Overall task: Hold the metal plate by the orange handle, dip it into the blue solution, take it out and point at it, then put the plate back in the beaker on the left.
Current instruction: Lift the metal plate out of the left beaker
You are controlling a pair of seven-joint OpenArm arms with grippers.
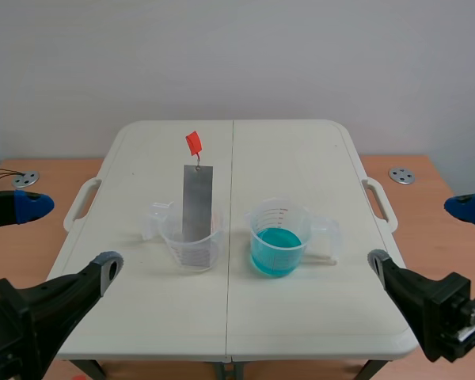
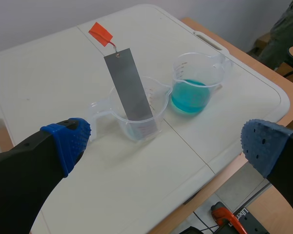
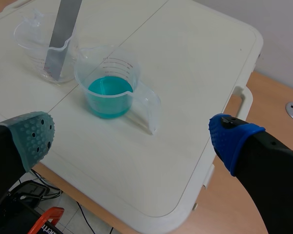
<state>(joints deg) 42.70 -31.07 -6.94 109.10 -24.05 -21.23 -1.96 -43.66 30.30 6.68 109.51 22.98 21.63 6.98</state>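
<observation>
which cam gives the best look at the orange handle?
Left wrist view: the orange handle shows whole and close, hooked to the metal plate. The scene view shows the handle smaller. The right wrist view misses it, showing only the plate's lower part.

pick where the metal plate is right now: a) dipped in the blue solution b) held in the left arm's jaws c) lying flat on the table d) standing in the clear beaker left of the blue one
d: the metal plate stands leaning in the clear beaker with its orange handle up, apart from the beaker of blue solution.
</observation>
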